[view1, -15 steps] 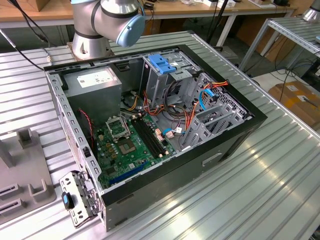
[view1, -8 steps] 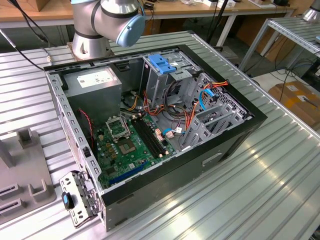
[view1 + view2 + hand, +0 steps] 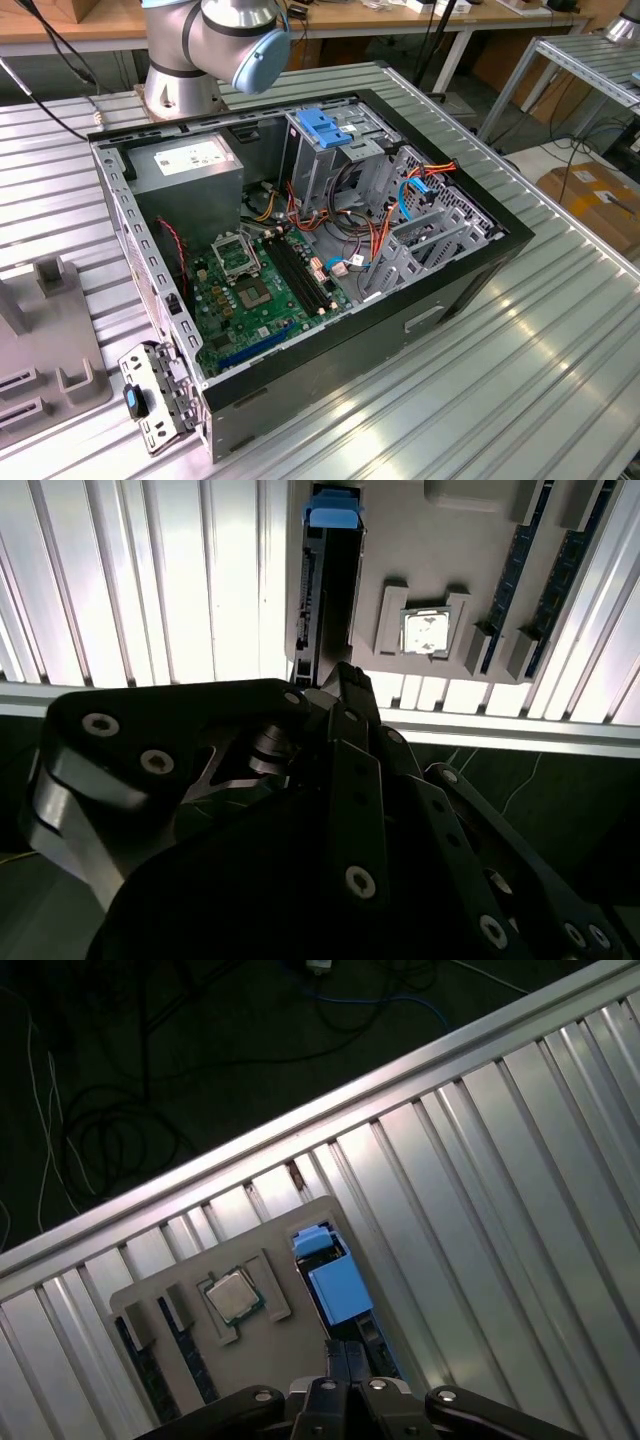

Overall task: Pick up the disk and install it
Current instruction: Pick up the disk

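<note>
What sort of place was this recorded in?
Probably a robotics lab or workshop: an open computer case lies on a ribbed metal table, the robot arm stands beside it, and wooden workbenches stand behind.

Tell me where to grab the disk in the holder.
Pinch the disk across its two broad faces near the exposed top edge, coming straight down from above. It stands on edge in a slot of the holder, so the faces are upright and the lower part is sunk.
</note>
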`<action>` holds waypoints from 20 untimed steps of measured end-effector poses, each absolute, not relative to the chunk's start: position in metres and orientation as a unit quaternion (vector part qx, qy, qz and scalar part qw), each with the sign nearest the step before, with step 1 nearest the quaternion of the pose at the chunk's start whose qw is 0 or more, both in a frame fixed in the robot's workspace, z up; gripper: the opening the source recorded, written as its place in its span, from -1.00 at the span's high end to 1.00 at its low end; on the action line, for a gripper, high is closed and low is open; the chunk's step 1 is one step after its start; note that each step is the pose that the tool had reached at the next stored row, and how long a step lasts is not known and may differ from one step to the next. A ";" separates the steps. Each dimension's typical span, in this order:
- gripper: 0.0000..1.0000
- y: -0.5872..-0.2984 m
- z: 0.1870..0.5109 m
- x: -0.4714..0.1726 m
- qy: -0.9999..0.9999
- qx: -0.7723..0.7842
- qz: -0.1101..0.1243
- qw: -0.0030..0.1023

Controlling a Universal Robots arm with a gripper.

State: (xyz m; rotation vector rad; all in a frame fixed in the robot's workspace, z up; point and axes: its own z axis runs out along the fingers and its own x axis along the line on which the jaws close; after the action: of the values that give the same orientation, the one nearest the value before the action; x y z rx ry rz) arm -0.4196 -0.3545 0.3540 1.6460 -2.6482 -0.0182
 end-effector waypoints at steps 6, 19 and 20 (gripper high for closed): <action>0.79 -0.354 0.354 -0.420 -0.841 0.541 -0.006 0.012; 0.79 -0.354 0.354 -0.420 -0.792 0.611 -0.004 0.012; 0.79 -0.354 0.354 -0.420 -0.788 0.615 -0.004 0.011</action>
State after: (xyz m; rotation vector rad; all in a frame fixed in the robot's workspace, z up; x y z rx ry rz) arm -0.4196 -0.3542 0.3539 1.9191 -2.4591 -0.0114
